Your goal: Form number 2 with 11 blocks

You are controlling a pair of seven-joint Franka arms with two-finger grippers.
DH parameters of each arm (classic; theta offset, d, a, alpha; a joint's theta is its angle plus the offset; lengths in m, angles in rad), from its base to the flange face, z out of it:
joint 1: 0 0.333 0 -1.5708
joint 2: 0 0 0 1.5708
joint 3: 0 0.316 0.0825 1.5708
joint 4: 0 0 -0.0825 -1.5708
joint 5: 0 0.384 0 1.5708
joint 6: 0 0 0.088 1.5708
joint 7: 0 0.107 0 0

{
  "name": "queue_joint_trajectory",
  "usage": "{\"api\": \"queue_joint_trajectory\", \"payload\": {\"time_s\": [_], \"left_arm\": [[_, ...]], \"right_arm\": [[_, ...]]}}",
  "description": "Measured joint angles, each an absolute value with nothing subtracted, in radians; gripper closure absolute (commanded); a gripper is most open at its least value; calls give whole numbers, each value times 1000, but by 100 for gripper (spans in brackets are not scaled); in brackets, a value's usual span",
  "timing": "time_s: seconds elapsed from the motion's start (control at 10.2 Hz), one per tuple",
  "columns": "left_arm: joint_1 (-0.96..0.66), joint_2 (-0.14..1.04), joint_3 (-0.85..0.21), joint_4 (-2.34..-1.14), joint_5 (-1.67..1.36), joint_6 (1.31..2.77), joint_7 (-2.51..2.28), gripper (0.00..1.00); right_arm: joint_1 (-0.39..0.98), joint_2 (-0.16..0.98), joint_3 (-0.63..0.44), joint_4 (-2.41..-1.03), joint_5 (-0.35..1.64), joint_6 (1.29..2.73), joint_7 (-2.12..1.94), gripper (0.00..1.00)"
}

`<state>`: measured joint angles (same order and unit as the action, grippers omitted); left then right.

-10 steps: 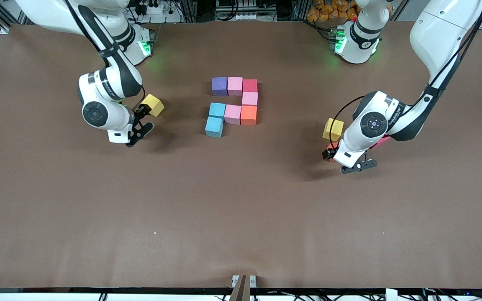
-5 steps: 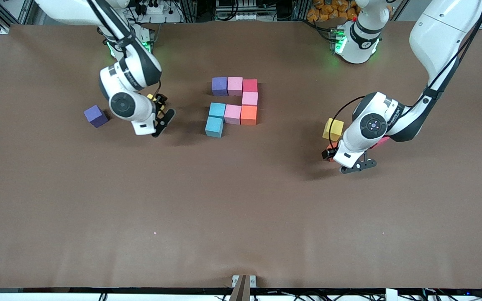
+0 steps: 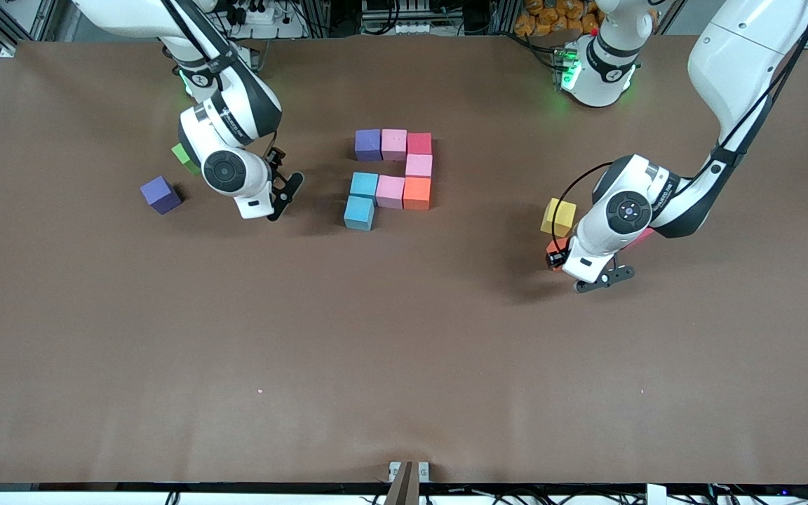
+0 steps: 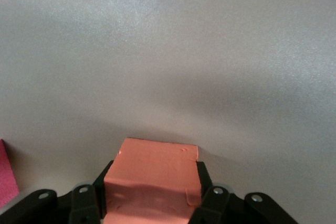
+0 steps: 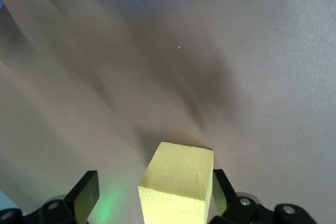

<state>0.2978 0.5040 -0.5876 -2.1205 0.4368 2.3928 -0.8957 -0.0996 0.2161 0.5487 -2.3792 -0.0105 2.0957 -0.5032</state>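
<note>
Eight blocks lie together mid-table: purple (image 3: 368, 144), pink (image 3: 394, 144), red (image 3: 419, 144), pink (image 3: 419, 165), orange (image 3: 416, 193), pink (image 3: 390, 191) and two blue (image 3: 360, 200). A loose purple block (image 3: 160, 194) lies toward the right arm's end. My left gripper (image 3: 561, 259) (image 4: 154, 178) is closing on an orange block (image 3: 555, 246) (image 4: 155, 163), low at the table beside a yellow cube (image 3: 559, 216). My right gripper (image 3: 282, 179) (image 5: 154, 187) is open around another yellow cube (image 5: 178, 182), which the arm hides in the front view.
A green cube (image 3: 181, 154) peeks out beside the right arm's wrist. A red block (image 3: 639, 237) (image 4: 5, 174) lies partly under the left arm. The brown table (image 3: 404, 351) stretches wide toward the front camera.
The right arm swung toward the middle blocks, uncovering the loose purple block and the green cube and covering its yellow cube. My left gripper began closing on the orange block.
</note>
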Motion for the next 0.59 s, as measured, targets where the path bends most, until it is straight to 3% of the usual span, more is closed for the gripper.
{"api": "queue_joint_trajectory", "payload": {"time_s": [0.2,0.59], "left_arm": [[298,504,-588,-2115,419,2377,-907,100],[301,496,-587,-2057,333,2367,-997,100]], "right_arm": [[-127,193,526,-2376,-32,2099,-504,4],[-159,-59,438,-2387,-42,2067,-565,3]]}}
